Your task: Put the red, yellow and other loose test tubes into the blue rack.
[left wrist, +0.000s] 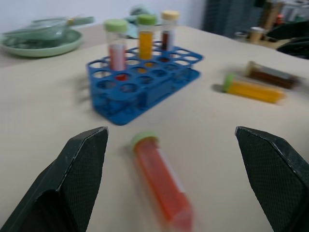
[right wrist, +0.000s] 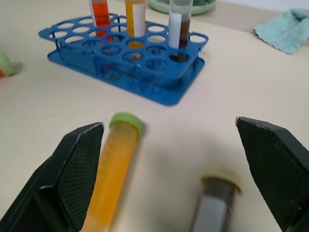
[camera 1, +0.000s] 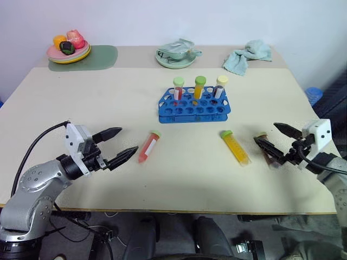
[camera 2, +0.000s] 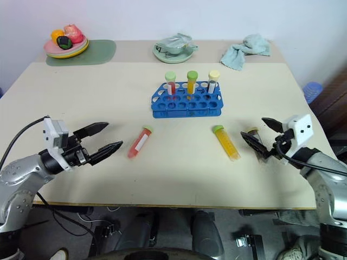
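The blue rack [camera 1: 194,106] stands mid-table with three capped tubes upright in its back row. A red tube [camera 1: 148,146] with a green cap lies flat in front of it on the left, and a yellow tube [camera 1: 235,147] lies on the right. A brown tube [camera 2: 257,142] with a pale cap lies beside the yellow one. My left gripper [camera 1: 119,144] hovers open just left of the red tube [left wrist: 161,183], holding nothing. My right gripper [camera 1: 274,137] is open above the brown tube [right wrist: 212,205], next to the yellow tube [right wrist: 114,167].
At the back stand a plate of toy fruit [camera 1: 68,49] on a green mat [camera 1: 97,57], a green bowl [camera 1: 175,54] and a teal cloth [camera 1: 246,56]. Bare tabletop [camera 1: 81,103] lies left of the rack.
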Controlling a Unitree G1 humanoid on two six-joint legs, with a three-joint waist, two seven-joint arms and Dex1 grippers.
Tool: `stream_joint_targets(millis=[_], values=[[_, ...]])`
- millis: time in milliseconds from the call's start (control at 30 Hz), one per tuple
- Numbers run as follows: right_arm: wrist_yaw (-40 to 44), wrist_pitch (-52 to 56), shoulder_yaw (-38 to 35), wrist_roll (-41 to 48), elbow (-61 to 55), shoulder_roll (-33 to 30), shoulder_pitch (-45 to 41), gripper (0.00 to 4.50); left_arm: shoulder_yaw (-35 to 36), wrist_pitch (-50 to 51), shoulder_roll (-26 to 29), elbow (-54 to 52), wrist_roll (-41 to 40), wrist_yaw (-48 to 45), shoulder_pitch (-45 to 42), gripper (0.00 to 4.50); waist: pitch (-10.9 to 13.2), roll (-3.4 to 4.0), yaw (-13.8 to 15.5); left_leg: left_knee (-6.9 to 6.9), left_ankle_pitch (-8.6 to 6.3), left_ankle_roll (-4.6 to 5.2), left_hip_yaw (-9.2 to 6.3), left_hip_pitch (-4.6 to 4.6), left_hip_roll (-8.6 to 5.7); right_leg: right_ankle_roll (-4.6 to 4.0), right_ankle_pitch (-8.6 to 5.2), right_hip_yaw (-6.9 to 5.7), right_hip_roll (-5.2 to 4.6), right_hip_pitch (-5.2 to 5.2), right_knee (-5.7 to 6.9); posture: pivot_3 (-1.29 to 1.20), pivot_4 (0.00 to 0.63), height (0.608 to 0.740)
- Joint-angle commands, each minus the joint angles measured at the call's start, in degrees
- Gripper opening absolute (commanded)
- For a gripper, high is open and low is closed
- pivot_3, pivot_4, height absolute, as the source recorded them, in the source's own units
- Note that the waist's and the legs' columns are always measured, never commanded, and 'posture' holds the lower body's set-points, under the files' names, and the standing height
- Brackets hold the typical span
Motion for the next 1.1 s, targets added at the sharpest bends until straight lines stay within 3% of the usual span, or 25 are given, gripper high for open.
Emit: stream_joint_targets(millis=[33, 500, 700, 900, 1100], values=[[1.7, -0.1, -2.4, 1.6, -1.7, -1.6, 0.4, 4.50, 1.0, -0.9, 1.1, -1.1, 0.0, -1.2, -0.1, 4.29, 0.0, 0.01, 0.1, 0.00, 0.00, 0.00, 0.00, 0.00, 0.00, 0.00, 0.00, 0.00, -0.01, 0.00, 0.00, 0.00, 0.150, 0.740], [-0.9, 4.3, -2.6, 1.2, -4.7, -3.6, 0.4, 4.50, -0.9, 0.8, -0.6, -2.4, -1.6, -0.9, -1.4, 4.29, 0.0, 0.01, 0.4, 0.01, 0.00, 0.00, -0.01, -0.03, -0.01, 0.00, 0.00, 0.00, -0.05, 0.02, -0.02, 0.00, 0.150, 0.740], [-2.9, 8.8, -2.1, 1.8, -5.9, -5.1, -0.4, 4.50, -2.6, -1.6, -0.4, -1.4, -0.8, -4.8, -1.9, 4.29, 0.0, 0.01, 0.3, 0.01, 0.00, 0.00, 0.00, -0.03, -0.03, 0.00, 0.00, 0.00, -0.04, 0.01, -0.02, 0.00, 0.150, 0.740], [-7.9, 27.8, 3.0, 2.1, -2.6, -12.2, -8.1, 4.50, -6.0, -2.7, 2.5, 0.5, -0.4, -14.3, -3.7, 4.29, 0.0, 0.05, 0.2, 0.01, 0.00, 0.00, 0.02, -0.03, -0.06, -0.02, -0.01, 0.00, -0.03, -0.01, -0.02, 0.00, 0.150, 0.740], [-10.2, 45.9, 9.2, 2.5, 5.2, -17.1, -24.2, 4.50, -8.6, -2.8, 0.7, 0.3, -0.5, -14.4, -5.6, 4.29, 0.2, 0.21, 0.2, 0.04, 0.00, 0.00, 0.01, -0.09, -0.03, -0.02, -0.01, 0.00, -0.06, -0.04, -0.04, 0.00, 0.150, 0.740]])
